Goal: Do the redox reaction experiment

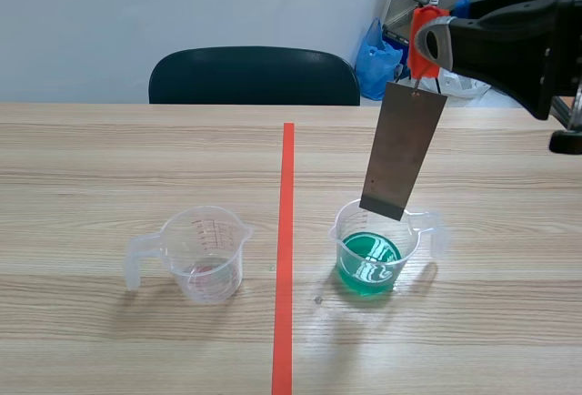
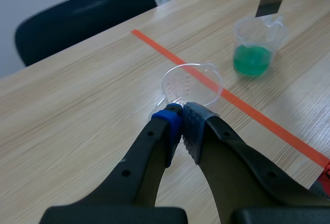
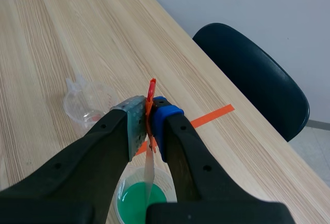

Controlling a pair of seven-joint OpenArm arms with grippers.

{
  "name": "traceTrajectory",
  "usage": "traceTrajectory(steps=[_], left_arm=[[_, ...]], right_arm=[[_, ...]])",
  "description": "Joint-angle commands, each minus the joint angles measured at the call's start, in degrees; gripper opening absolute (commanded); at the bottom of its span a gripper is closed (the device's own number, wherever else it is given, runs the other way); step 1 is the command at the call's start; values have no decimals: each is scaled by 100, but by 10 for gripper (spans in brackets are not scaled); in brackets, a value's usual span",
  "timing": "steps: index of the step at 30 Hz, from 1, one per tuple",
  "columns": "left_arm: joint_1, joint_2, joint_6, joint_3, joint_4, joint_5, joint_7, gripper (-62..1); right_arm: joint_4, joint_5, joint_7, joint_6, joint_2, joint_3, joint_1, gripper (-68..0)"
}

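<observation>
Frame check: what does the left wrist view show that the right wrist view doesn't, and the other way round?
Only the left wrist view: the left gripper, shut on nothing, high above the table. Only the right wrist view: the right gripper shut on the orange clip from which the metal plate hangs. Both: the clear cup, the cup of green liquid with the plate above it, the orange-red tape line and the dark chair.
</observation>
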Motion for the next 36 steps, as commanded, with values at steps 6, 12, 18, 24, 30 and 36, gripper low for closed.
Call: traceTrajectory(steps=[6, 12, 18, 24, 30, 36], left_arm=[[-1838, -833, -468, 1307, -319, -634, 570, -582], [-3622, -1080, -688, 2887, -605, -822, 997, -582], [-5357, -723, -688, 4684, -1067, -844, 1346, -582], [-6489, 96, -673, 5901, -1620, -841, 1685, -582], [-7036, 916, -328, 6282, -2201, -841, 1939, -582], [-7274, 1412, -323, 6282, -2575, -833, 2079, -582]], right_arm=[[52, 61, 107, -20, 46, 28, 98, -669], [52, 61, 105, -20, 46, 28, 98, -669], [52, 61, 107, -20, 46, 28, 98, -669], [52, 61, 107, -20, 46, 28, 98, -669], [52, 61, 107, -20, 46, 28, 98, -669], [52, 61, 107, -20, 46, 28, 98, -669]])
